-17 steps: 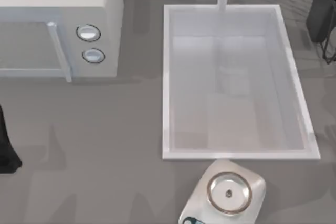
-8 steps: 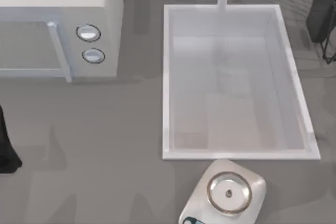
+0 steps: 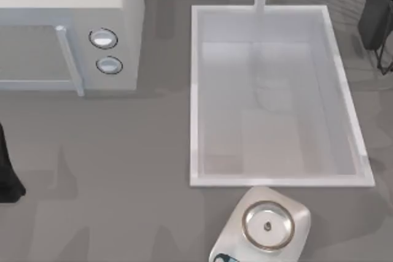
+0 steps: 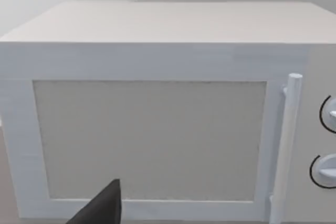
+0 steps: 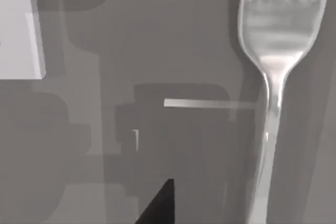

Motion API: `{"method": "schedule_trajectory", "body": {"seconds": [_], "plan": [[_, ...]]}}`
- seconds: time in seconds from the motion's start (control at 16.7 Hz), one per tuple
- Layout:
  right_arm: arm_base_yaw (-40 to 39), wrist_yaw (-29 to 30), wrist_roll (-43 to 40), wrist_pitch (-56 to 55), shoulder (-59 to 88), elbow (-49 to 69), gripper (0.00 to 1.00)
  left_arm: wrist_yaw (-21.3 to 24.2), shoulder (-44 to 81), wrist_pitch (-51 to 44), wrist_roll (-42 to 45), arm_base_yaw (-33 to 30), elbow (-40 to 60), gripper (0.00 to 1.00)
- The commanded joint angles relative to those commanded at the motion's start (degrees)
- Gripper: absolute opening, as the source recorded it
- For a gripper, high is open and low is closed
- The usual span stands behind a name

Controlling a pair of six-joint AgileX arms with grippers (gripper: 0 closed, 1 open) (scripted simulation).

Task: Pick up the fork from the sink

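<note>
While the left arm (image 3: 6,170) idles at nine o'clock, end effector state unreadable, the right end effector (image 5: 157,205) is near the fork (image 5: 273,51) at two o'clock beyond the sink (image 3: 195,90), best kept level.

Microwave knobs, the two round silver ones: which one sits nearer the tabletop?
The lower round silver knob. It sits directly beneath the upper round silver knob, beside the foot of the white bar handle on the white boxy microwave.
</note>
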State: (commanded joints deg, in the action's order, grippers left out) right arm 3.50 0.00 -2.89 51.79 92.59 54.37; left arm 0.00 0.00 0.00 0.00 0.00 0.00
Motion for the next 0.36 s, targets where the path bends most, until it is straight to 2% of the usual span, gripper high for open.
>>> {"method": "schedule_trajectory", "body": {"seconds": [0.36], "plan": [[0.0,0.0,0.0,0.0,0.0,0.0,1.0,0.0,0.0,0.0,0.0,0.0,0.0,1.0]]}}
